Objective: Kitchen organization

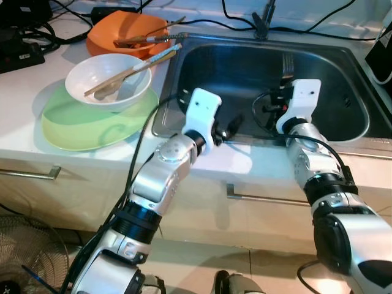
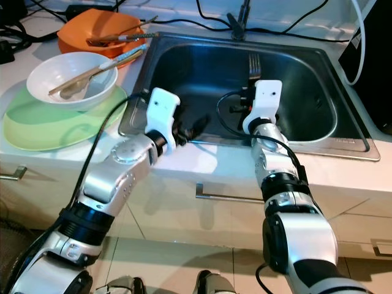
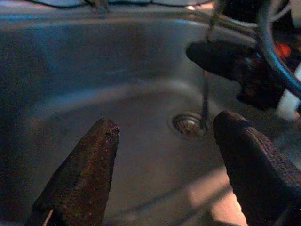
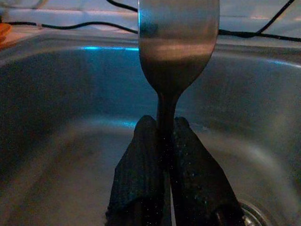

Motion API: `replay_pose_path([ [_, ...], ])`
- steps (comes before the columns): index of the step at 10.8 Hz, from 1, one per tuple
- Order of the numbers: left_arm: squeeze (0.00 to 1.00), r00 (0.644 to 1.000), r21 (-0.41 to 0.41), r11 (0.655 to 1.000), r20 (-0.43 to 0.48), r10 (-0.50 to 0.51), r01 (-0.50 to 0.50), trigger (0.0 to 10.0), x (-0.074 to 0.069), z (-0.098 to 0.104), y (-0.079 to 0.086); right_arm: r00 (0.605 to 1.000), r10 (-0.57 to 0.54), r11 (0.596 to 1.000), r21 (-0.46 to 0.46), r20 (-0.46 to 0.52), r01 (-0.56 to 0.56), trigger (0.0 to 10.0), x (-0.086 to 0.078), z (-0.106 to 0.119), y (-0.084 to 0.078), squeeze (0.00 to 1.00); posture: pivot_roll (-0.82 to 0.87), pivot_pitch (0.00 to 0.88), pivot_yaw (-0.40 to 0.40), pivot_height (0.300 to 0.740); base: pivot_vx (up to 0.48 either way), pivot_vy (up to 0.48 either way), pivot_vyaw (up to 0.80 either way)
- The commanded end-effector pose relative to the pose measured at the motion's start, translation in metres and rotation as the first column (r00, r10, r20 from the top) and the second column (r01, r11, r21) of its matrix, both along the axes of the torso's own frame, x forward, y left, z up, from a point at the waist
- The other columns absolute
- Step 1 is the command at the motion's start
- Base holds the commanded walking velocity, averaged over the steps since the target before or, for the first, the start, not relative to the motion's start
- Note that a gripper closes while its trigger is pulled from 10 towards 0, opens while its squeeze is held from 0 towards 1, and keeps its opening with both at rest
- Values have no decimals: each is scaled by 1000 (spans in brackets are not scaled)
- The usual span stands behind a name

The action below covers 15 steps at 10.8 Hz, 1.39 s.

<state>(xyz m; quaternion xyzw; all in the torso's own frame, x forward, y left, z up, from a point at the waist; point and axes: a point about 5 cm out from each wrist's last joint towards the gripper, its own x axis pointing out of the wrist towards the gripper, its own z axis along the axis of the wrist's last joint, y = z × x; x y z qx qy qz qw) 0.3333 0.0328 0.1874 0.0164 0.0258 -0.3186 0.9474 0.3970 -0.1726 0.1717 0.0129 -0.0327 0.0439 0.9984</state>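
We see our right gripper clamped on a shiny steel fork — tines up — over the sink. Our left gripper hangs open at the sink's near edge.

Steel-grey sink, dull sheen, bluish glint along the inner wall. Silver fork, pinched between black textured fingers of right hand. Left hand fingers black too, rough-grained, spread apart. Arms silver with white wrist housings. White bench. Pale green plate; white bowl on it; orange bowl toward the back edge. Tan wooden chopsticks. Black cables along the back edge.
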Motion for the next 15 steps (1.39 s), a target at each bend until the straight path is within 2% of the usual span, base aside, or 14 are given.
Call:
replay_pose_path([
  [1,0,999,37,999,-28,-20,21,10000,-3,-7,-3,1000,22,1000,-11,0,-22,10000,2,3,5,0,76,151,-34,740,0,0,0],
  [3,0,999,53,998,-39,-31,33,10000,-4,-10,-6,999,37,999,-18,-20,-37,10000,3,1,9,0,76,151,-35,740,0,0,0],
  [4,0,998,63,997,-47,-36,39,10000,-5,-12,-7,999,46,999,-23,-29,-47,10000,3,-1,12,1000,78,151,-38,740,0,0,0],
  [5,0,998,64,997,-47,-40,43,10000,-6,-12,-8,998,44,999,-31,-33,-45,10000,3,-2,12,1000,79,151,-38,740,0,0,0],
  [6,0,998,66,997,-47,-42,45,10000,-6,-12,-8,999,43,998,-35,-29,-44,10000,3,-2,12,663,80,150,-39,740,0,0,0],
  [7,0,998,68,997,-46,-44,47,10000,-7,-12,-8,999,43,998,-41,-12,-43,10000,3,1,13,0,80,148,-39,740,0,0,0],
  [11,0,999,56,997,-35,-42,44,10000,-7,-11,-10,996,62,998,-23,71,-61,10000,6,18,16,0,72,134,-42,740,0,0,0],
  [12,0,1000,29,1000,2,-8,8,10000,-5,-5,-8,992,67,998,2,109,-67,10000,6,24,18,953,73,131,-42,740,0,0,0],
  [13,0,999,24,999,37,21,-22,10000,-3,-1,-5,989,63,998,14,132,-66,10000,5,27,19,1000,68,129,-41,740,0,0,0],
  [14,0,994,34,998,96,50,-53,10000,-1,4,-3,984,65,997,18,168,-69,10000,3,30,23,875,67,127,-41,740,0,0,0],
  [15,0,979,59,993,187,87,-99,10000,1,12,0,967,88,995,25,240,-97,10000,-2,39,30,0,63,127,-39,740,0,0,0],
])
